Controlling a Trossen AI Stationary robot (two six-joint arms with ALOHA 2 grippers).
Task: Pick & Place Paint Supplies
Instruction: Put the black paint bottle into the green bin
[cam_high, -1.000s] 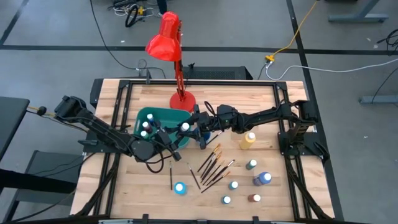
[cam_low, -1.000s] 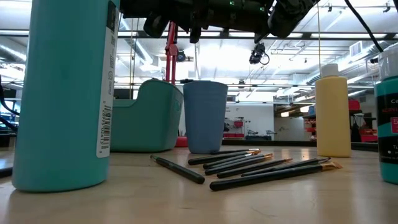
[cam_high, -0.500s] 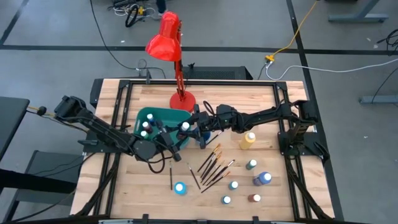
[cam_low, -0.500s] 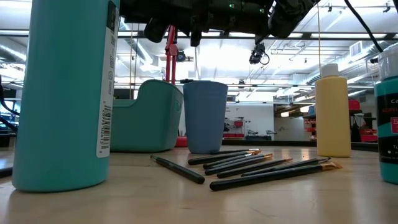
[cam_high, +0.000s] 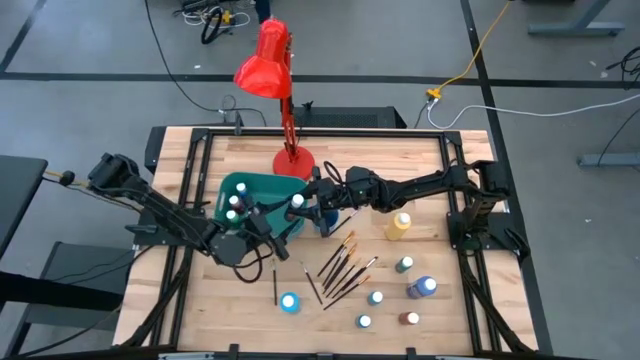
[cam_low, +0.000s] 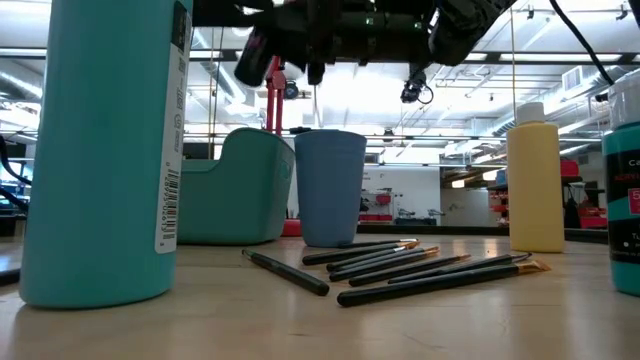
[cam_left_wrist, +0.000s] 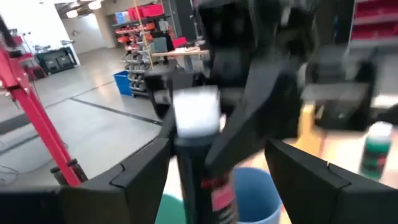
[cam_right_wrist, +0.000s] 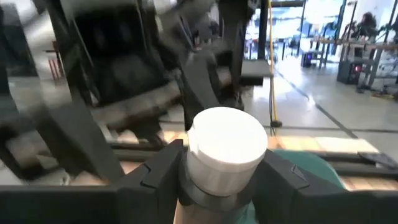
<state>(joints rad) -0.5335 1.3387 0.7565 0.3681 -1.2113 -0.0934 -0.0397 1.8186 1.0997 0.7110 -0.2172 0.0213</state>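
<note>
Two grippers meet over the teal bin's (cam_high: 262, 186) right edge. The right gripper (cam_high: 303, 208) holds a white-capped dark paint bottle (cam_high: 297, 203) at its neck, fingers (cam_right_wrist: 155, 180) clamped on it. The left gripper (cam_high: 268, 222) has its fingers (cam_left_wrist: 140, 174) spread wide on either side of that bottle, not touching it. Just beside stands the blue cup (cam_high: 325, 219). Brushes (cam_high: 343, 265) lie fanned on open tabletop (cam_high: 200, 320) nearer the front edge; loose bottles (cam_high: 372, 297) sit front-right, the yellow bottle (cam_high: 399, 225) by the right arm.
</note>
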